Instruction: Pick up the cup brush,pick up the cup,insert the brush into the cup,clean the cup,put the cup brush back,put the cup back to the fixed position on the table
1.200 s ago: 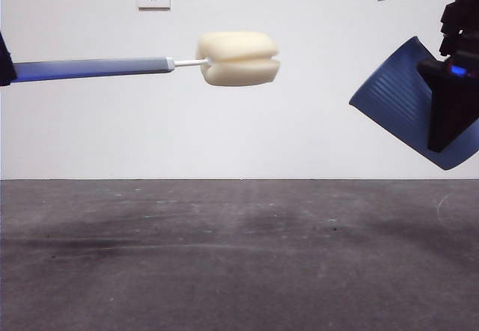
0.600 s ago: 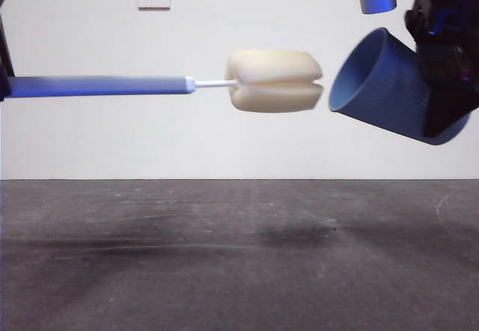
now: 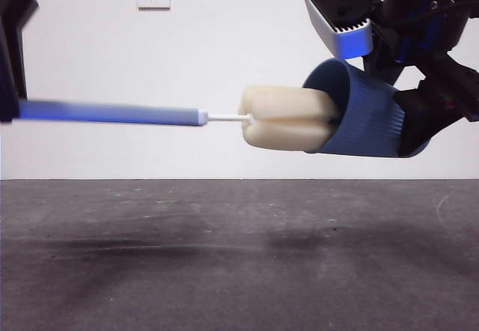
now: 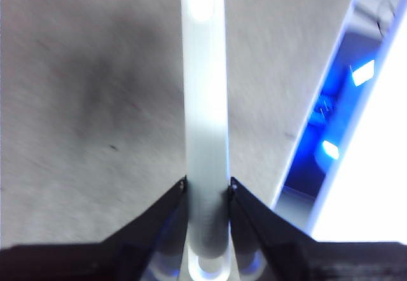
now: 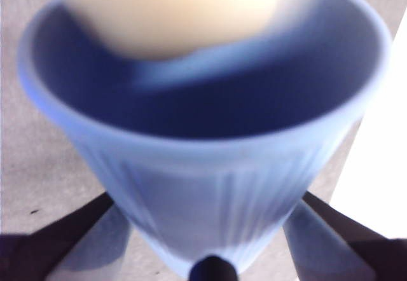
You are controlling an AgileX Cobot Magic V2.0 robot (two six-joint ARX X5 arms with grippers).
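The table [image 3: 239,256] spreads dark grey and scuffed across the lower half of the front view, and neither task object rests on it; both hang in the air above it.

The cup [image 3: 367,117] is the larger of the two. It lies tipped on its side, mouth turned toward the brush, carried by the right gripper [image 3: 419,125], whose black jaws close around the ribbed wall near the base. The right wrist view looks straight into the open mouth of the cup [image 5: 210,166], with a jaw on either side of the taper.

The cup brush [image 3: 288,117] is held level. Its cream sponge head sits at the cup's mouth with its far end just past the rim, while most of the head remains outside. The grey handle [image 4: 205,103] runs back to the left gripper [image 4: 206,189], whose jaws pinch it tightly from both sides.

The step in hand appears to be the insertion, only just begun. The next move probably calls for bringing brush and cup further together along the handle's line, keeping the sponge centred so that it does not catch on the rim.
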